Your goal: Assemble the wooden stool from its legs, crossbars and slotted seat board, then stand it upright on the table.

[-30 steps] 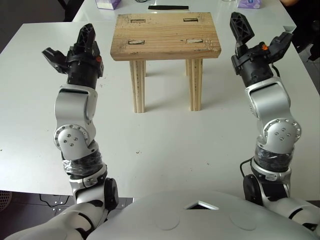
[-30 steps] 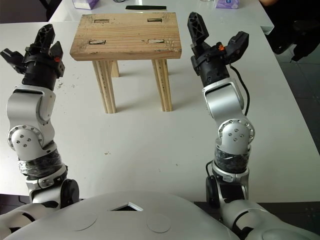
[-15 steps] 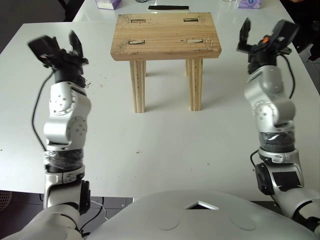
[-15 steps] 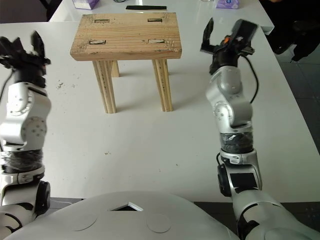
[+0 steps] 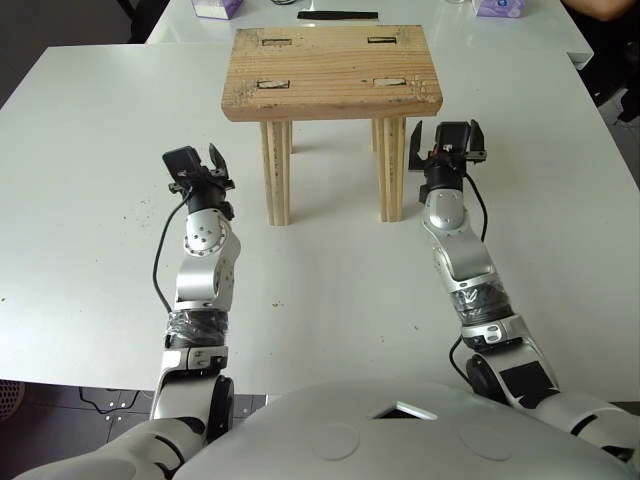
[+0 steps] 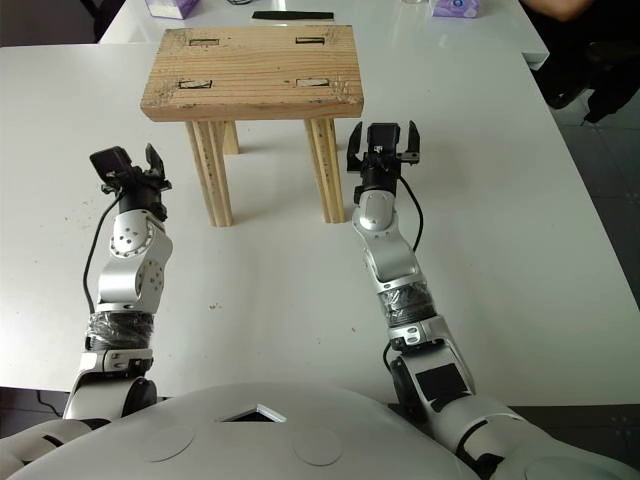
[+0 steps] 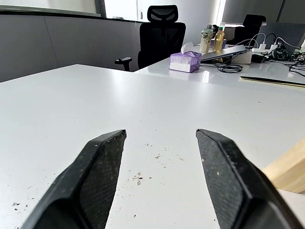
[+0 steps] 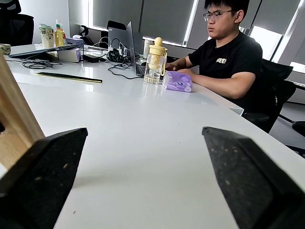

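On the white desk (image 5: 330, 290), dead centre, the wooden stool (image 5: 330, 100) is standing upright on all its legs. Its slotted seat board (image 5: 330, 65) sits flat on top, four slots facing up. Over to the stool's left, the left tool (image 5: 198, 162) sits low over the desk, fingers half open with nothing between them. It is near the front left leg (image 5: 275, 175) but clear of it. Dark specks (image 7: 138, 177) dot the desk just ahead of it. On the other side, the right tool (image 5: 446, 145) is just beside the front right leg (image 5: 392, 170), not touching, fingers spread and also empty. Beyond the stool lies a black strip (image 5: 337, 15), and a purple tissue box (image 7: 186, 61) sits on the far desk.
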### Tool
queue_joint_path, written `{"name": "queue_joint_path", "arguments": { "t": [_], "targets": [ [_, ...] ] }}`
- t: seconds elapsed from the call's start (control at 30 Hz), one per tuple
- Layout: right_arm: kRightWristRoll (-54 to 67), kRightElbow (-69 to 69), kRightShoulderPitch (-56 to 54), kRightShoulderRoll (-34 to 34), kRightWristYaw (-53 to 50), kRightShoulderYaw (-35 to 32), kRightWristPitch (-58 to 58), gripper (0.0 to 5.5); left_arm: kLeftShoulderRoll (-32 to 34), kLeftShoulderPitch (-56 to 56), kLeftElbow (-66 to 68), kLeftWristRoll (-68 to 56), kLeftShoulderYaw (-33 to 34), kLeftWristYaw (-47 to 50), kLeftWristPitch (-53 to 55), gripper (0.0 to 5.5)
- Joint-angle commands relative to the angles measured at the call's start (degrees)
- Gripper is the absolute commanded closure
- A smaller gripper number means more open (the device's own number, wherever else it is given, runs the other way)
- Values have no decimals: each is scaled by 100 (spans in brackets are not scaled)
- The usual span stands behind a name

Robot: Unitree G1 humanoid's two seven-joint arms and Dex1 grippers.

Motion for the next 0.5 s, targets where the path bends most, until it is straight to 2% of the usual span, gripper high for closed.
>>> {"name": "queue_joint_path", "arguments": {
  "t": [0.03,0.37,0.5],
  "targets": [
    [-123,-48,120,199,-14,-317,-20,140,-119,-329,133,164,12,-248,130,275],
    [-128,655,-343,544,-21,-927,-120,140,-812,-418,234,286,97,-251,192,275],
    [-168,873,-567,629,221,-896,-156,140,-1109,-543,413,336,151,-170,49,275]
  ]
}}
